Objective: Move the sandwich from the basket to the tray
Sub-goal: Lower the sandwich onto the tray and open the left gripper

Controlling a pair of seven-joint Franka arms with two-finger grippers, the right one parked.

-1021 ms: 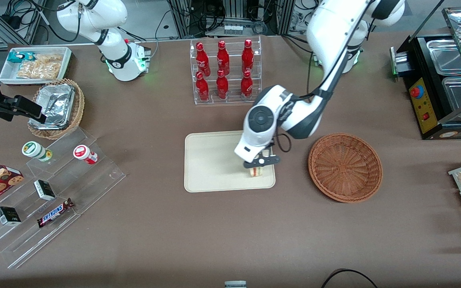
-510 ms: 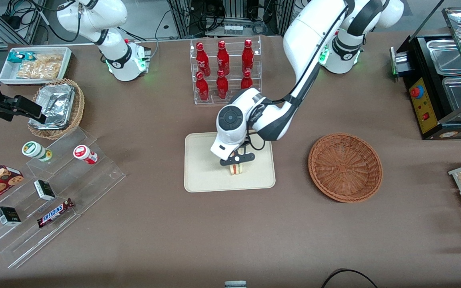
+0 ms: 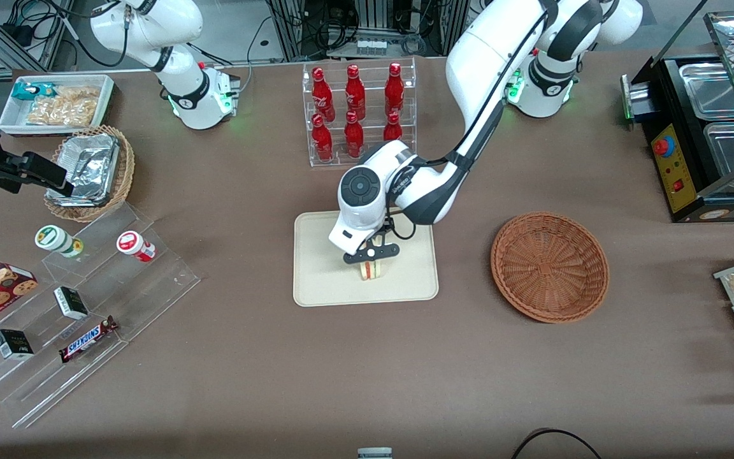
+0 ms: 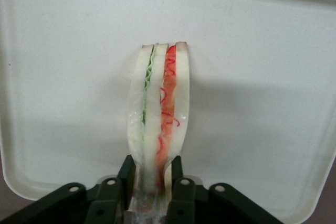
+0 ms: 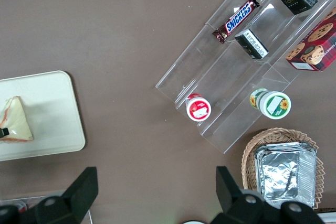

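My left gripper [image 3: 371,254] hangs over the middle of the cream tray [image 3: 322,287], shut on the sandwich [image 3: 371,270]. In the wrist view the black fingers [image 4: 126,174] pinch the wedge's narrow end, and the sandwich [image 4: 160,108] shows pale bread with green and red filling against the tray [image 4: 262,77]. It stands on edge just over or on the tray; I cannot tell if it touches. The parked arm's wrist view also shows the sandwich [image 5: 16,119] over the tray [image 5: 52,114]. The reddish-brown basket [image 3: 550,266] sits empty beside the tray, toward the working arm's end.
A clear rack of red bottles [image 3: 357,115] stands farther from the front camera than the tray. A stepped acrylic stand [image 3: 80,319] with snacks, a tan basket with foil containers [image 3: 90,172] and a white bin [image 3: 55,105] lie toward the parked arm's end. A black food warmer [image 3: 705,127] sits at the working arm's end.
The gripper carried the sandwich from the tray's edge nearest the basket toward the tray's middle, slowing in the last half second. It stays shut on the sandwich.
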